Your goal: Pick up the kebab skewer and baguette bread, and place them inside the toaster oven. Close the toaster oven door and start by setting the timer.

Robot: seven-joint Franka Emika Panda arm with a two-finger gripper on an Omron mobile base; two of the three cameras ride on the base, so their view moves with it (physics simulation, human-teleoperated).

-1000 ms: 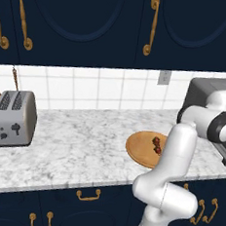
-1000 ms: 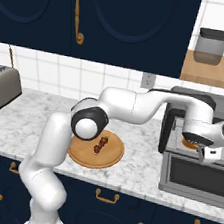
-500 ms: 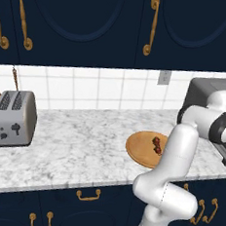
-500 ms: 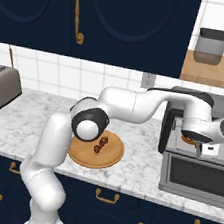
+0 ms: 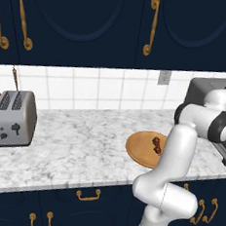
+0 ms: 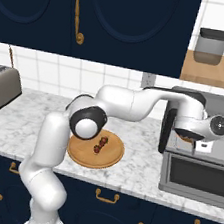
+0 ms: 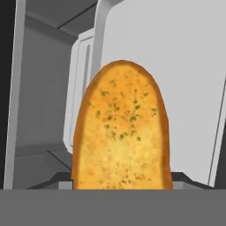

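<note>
Golden baguette bread (image 7: 121,128) held between the jaws

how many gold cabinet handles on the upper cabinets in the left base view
3: one handle at the far left edge, partly cut off, one handle just right of it, and one handle above the wooden plate. Others may lie outside the frame.
</note>
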